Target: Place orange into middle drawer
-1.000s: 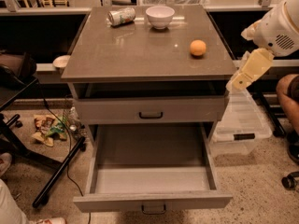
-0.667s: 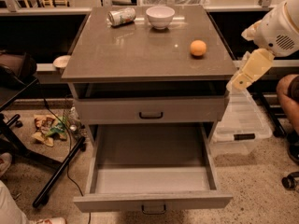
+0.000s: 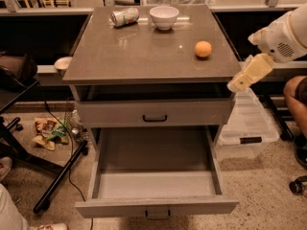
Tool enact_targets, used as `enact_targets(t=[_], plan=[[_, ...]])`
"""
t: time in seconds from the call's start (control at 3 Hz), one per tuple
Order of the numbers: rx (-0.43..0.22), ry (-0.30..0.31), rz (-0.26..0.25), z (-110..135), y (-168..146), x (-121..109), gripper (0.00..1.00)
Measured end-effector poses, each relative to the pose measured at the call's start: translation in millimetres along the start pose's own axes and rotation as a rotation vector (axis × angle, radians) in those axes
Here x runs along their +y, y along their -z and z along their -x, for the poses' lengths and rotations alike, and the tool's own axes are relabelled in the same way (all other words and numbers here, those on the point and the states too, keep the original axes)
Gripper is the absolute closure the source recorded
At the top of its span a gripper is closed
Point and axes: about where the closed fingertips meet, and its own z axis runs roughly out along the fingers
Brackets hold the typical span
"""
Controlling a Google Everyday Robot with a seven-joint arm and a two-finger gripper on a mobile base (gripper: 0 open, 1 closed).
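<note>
gripper (image 3: 235, 85) rt of orange (image 3: 203, 49) | bowl (image 3: 164, 17), can (image 3: 124, 17) behind (apart) | mid drawer (image 3: 156, 206) open

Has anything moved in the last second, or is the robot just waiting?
Only the gripper moved a little. The gripper hangs at the right edge of the cabinet, above its top. The orange lies on the top, untouched, and the middle drawer stands pulled out.
</note>
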Motion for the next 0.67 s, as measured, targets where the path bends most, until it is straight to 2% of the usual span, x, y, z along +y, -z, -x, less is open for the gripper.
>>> enact_targets(t=[0.33,0.67], plan=[[-0.121,-0.084,-0.038,-6,-44,-49,0.0],[-0.213,-0.143,-0.08,-5,-81,-91,0.0]])
